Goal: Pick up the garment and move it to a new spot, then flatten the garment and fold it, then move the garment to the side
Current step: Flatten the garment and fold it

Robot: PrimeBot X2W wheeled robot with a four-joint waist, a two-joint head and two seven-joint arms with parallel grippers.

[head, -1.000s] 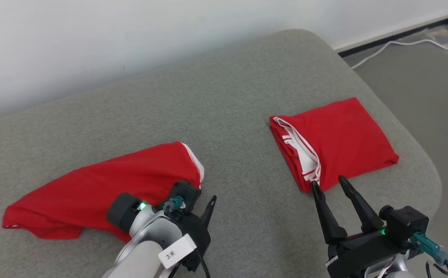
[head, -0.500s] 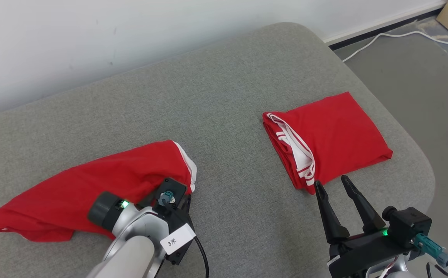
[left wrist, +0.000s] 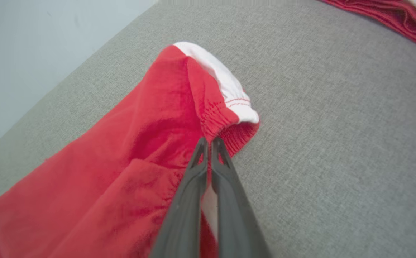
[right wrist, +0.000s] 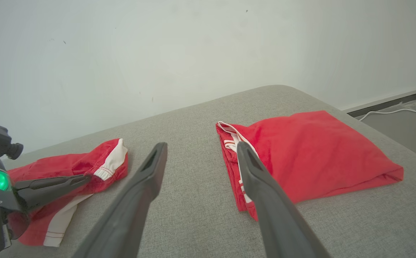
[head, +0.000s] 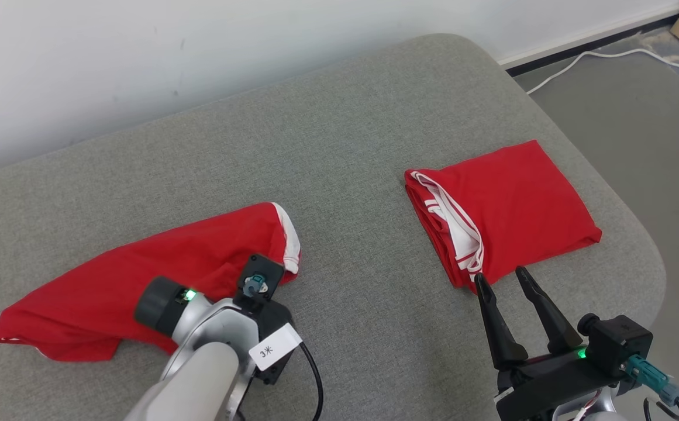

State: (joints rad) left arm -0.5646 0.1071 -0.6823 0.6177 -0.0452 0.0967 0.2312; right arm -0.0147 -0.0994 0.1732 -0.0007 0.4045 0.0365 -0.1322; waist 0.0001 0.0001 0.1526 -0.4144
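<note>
Pick-up step: we see the left gripper (left wrist: 208, 143), fingers pressed together, apparently pinching the waistband of the crumpled garment (left wrist: 122, 154) lying left on the grey cushion (left wrist: 336, 143); the right gripper (head: 500, 278) hangs spread. Next, we judge, a lift and carry.

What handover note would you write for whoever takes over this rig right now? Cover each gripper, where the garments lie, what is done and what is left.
Left gripper: shut on the gathered edge of the crumpled red garment, beside its white trim.
Right gripper: open, empty, by the near corner of the folded red garment.
Both garments lie on the grey cushion, crumpled one left, folded one right.
Done: grip taken on the crumpled garment.
Left: lift, move, flatten, fold, set aside.
</note>
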